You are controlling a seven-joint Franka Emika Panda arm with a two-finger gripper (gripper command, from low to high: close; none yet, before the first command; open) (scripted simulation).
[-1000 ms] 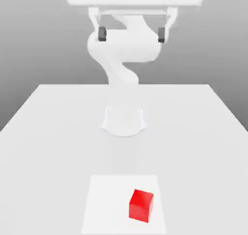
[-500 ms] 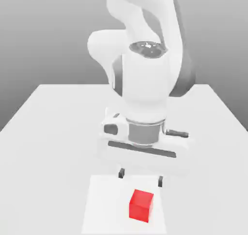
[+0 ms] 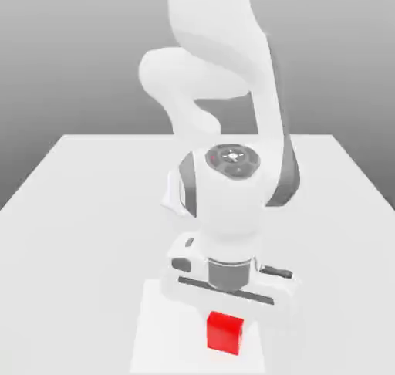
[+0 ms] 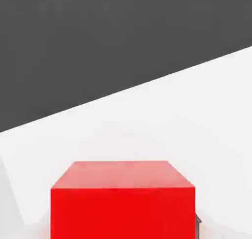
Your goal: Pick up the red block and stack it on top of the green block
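My gripper [image 3: 226, 319] is lowered to the table, pointing straight down, and its fingers are drawn in tight against the sides of the red block [image 3: 225, 332]. In the exterior view my hand's wide white body sits directly over the block and covers the fingers, so the block's top edge disappears under the hand and only its front face and part of its sides show beneath it.

From the hand camera, the red block [image 4: 123, 203] sits very close, a plain matte cube with its top face and one side face visible. A thin dark sliver of one finger [image 4: 198, 226] presses against the block's edge.

The block rests on a pale square patch [image 3: 158, 335] marked on the white table [image 3: 77, 204]. In the exterior view the block is at about 6 o'clock from my wrist, near the front edge of the table, slightly toward the exterior view's right of the patch's centre.

Moving outward, my wrist [image 3: 230, 211] is a rounded white housing with a circular grey cap on top, directly above the hand. My forearm rises from it toward 12 o'clock, then curves back over to my base, which stands further back on the table, at roughly 11 o'clock from the wrist.

Behind the table is a plain grey backdrop.
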